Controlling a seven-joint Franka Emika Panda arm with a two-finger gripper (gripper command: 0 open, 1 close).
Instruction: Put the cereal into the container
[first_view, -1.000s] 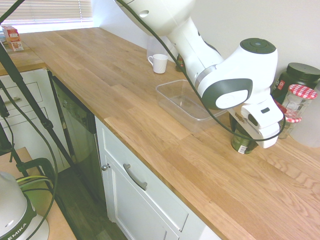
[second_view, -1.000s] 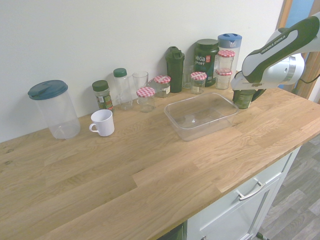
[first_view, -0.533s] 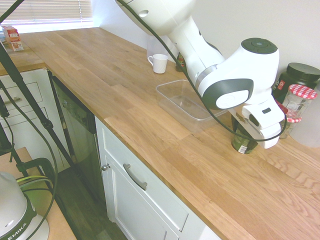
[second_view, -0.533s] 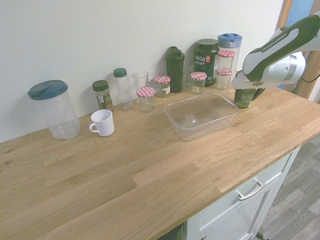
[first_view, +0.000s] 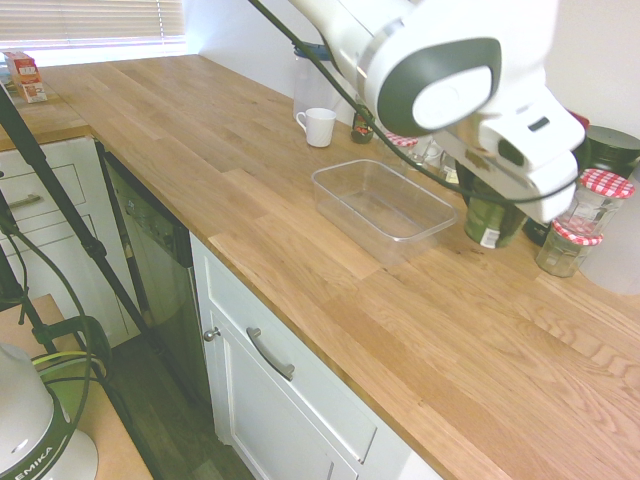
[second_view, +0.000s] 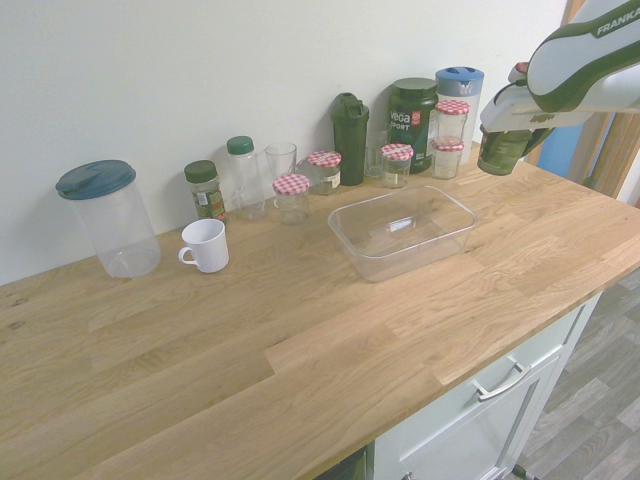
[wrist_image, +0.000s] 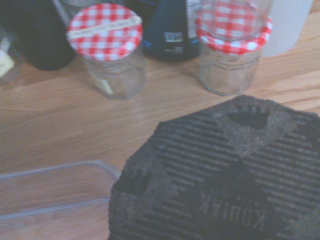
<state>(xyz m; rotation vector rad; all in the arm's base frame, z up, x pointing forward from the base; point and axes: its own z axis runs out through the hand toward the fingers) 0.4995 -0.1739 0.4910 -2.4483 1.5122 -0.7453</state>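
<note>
Gripper (second_view: 503, 128) clamped on cereal jar (second_view: 500, 152), jar hanging clear of the worktop (second_view: 300, 320) at about 2 o'clock from the clear plastic container (second_view: 404, 231). Height presumably to clear the rim (container empty).

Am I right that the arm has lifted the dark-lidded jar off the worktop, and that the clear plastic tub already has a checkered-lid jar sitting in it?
Not quite. The gripper does hold the cereal jar clear of the worktop, but the container has nothing in it. The second exterior view shows this best; the checkered-lid jars stand behind it by the wall.
</note>
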